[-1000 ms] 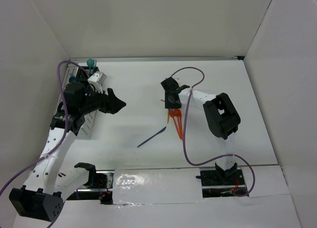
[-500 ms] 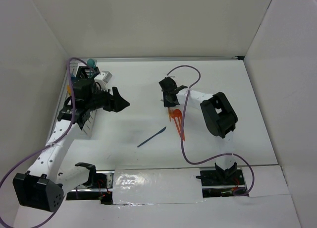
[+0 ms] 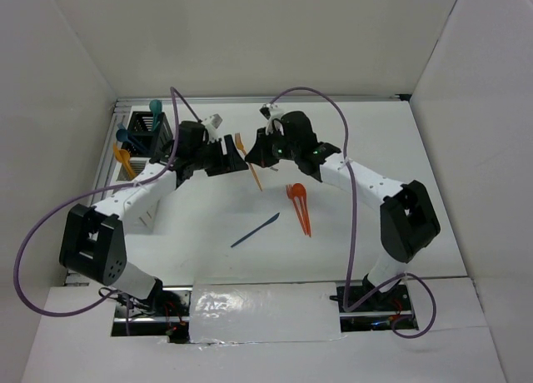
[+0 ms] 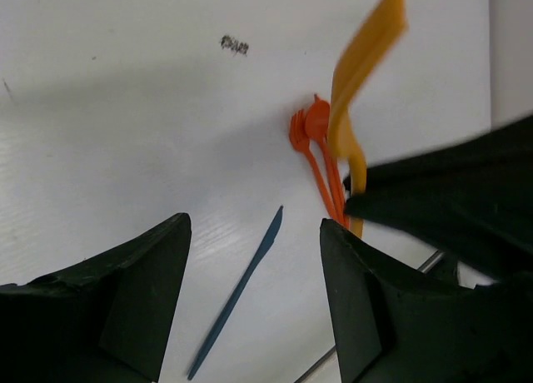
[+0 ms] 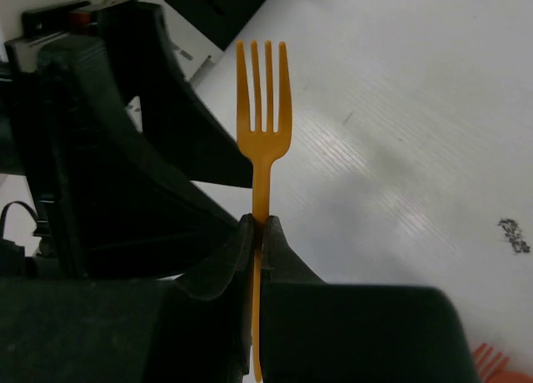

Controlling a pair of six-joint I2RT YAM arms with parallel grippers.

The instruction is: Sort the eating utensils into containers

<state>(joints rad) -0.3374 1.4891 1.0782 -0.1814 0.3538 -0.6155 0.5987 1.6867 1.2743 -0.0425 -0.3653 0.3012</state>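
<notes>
**Right fingers** (image 5: 226,266): closed tight on the fork (image 5: 262,137), pinching its shaft just below the neck. The tines stand clear above the tips and the handle runs down behind them. The fork is off the table (image 3: 400,175), in the air between the two arms.

**Left fingers** (image 4: 133,291): spread wide, holding nothing. In the left wrist view the fork does not stand in their gap. It lies off to one side, beyond the right-hand one, with the right arm's black body close against it.

**Long axis:** in the top view the fork runs tines far and left, handle near and right, crossing the line between the two sets of fingers.

**Judgement:** this looks like a handover being set up. The left arm is nearer the bins (image 3: 148,212) along the left edge, which hold teal and orange pieces. The left fingers would need to shift sideways until the shaft sits between them. Closing where they stand would likely miss.

**On the table:** an orange pair (image 3: 298,206) and a blue knife (image 3: 256,231), apart from both sets of fingers.
</notes>
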